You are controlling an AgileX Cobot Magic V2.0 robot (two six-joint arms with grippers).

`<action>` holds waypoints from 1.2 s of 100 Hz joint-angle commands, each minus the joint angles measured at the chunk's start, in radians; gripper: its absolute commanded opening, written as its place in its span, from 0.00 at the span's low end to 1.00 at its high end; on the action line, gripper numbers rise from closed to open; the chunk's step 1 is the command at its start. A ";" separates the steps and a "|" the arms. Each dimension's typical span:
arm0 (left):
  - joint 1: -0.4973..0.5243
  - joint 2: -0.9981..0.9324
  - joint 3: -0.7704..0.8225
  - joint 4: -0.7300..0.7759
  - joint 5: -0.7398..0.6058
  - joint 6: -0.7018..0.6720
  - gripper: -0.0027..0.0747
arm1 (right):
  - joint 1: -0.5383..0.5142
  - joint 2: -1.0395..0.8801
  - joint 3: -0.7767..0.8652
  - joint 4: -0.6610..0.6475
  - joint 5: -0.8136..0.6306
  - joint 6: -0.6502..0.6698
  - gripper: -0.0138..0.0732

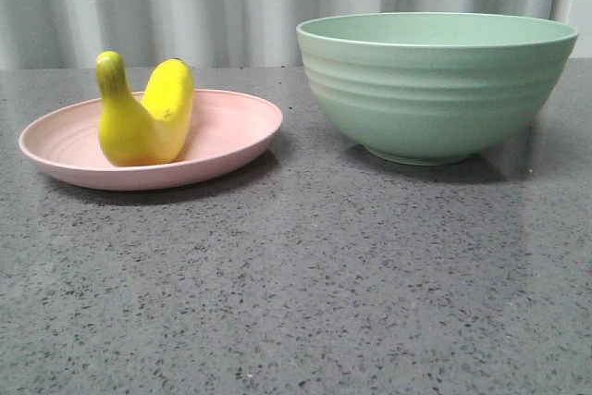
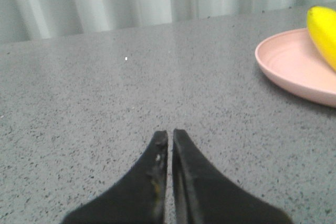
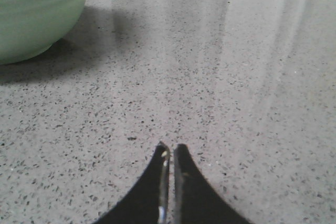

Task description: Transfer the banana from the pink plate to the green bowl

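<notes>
The yellow banana lies curved on the pink plate at the left of the front view, both its ends pointing up. The green bowl stands to the right of the plate and looks empty from this low angle. No gripper shows in the front view. In the left wrist view my left gripper is shut and empty over bare table, with the plate and a bit of the banana off to one side. In the right wrist view my right gripper is shut and empty, apart from the bowl.
A grey speckled stone tabletop carries everything. A pale pleated curtain hangs behind the table.
</notes>
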State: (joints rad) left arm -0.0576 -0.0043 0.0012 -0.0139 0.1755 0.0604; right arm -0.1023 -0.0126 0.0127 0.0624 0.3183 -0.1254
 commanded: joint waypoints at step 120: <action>0.000 -0.033 0.026 -0.020 -0.165 -0.005 0.01 | -0.005 -0.016 0.026 0.038 -0.400 -0.008 0.07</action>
State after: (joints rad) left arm -0.0576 -0.0043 0.0012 -0.0249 0.0989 0.0604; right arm -0.1023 -0.0126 0.0127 0.0963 0.0365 -0.1254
